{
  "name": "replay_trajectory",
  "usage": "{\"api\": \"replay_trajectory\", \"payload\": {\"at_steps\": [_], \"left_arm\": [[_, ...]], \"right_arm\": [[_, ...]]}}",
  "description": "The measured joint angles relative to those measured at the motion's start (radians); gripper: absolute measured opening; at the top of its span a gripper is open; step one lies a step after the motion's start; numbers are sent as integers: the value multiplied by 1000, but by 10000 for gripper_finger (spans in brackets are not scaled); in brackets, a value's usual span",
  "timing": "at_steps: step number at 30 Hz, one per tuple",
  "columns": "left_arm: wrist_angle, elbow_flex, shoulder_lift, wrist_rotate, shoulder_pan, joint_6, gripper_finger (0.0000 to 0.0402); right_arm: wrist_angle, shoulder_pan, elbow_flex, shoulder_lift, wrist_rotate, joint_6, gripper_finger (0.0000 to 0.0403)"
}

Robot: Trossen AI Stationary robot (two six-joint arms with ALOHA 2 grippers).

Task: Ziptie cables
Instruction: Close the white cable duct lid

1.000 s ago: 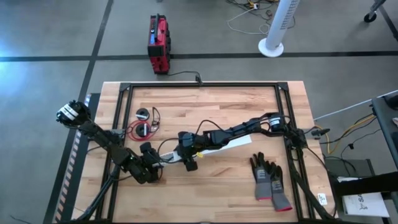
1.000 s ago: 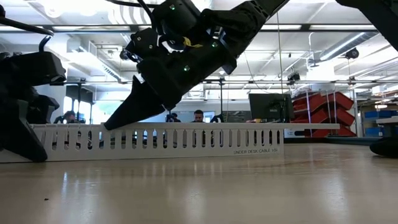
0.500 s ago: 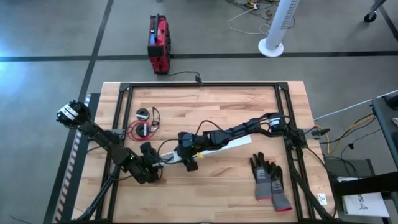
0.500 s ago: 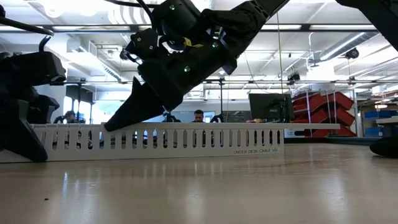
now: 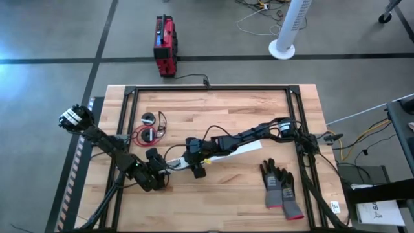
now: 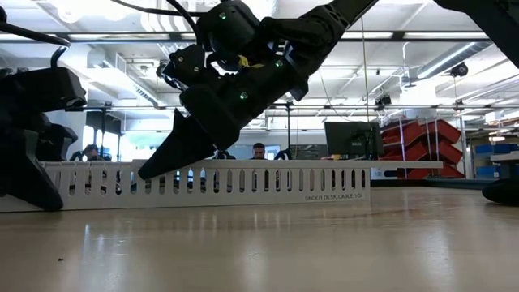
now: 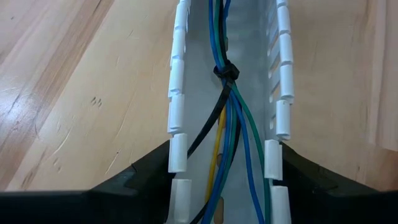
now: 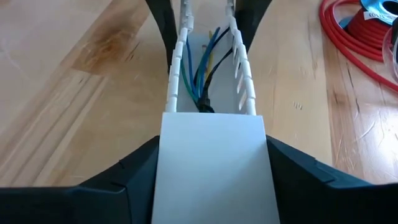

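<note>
Cables (image 7: pixel 231 118): thin, limp, light, already tied; lying in white slotted tray (image 7: pixel 177 112). My left claw (image 7: pixel 224 186) and right claw (image 8: pixel 211 155) both straddle tray walls, gripping tray. Best hold: bundle beside tie.

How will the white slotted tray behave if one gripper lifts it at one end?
The tray is long with thin slotted walls, so it probably flexes and sags. It looks light, likely plastic. The cables tied inside would likely ride along. Left gripper and right gripper each straddle it.
</note>
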Motion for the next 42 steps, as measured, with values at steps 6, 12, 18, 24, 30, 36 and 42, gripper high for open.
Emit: {"api": "replay_trajectory", "payload": {"at_steps": [6, 12, 18, 24, 30, 36, 42], "left_arm": [[13, -1, 0, -11, 0, 23, 208], [30, -2, 0, -17, -1, 54, 208], [48, -2, -1, -33, 1, 67, 208], [47, 0, -1, -33, 2, 69, 208], [49, -11, -3, -41, 3, 75, 208], [43, -11, -3, -52, 3, 75, 208], [41, -12, -4, -75, 4, 82, 208]], "right_arm": [[16, -2, 2, 4, -21, 3, 222], [25, -9, 2, 11, 13, 74, 219], [44, -12, 2, 15, -118, 27, 226], [20, -2, 7, 15, -140, -18, 221], [18, -2, 9, 15, -118, 10, 234], [26, -5, 8, 15, -112, 38, 233], [54, -5, 13, 17, -116, 76, 258]]}}
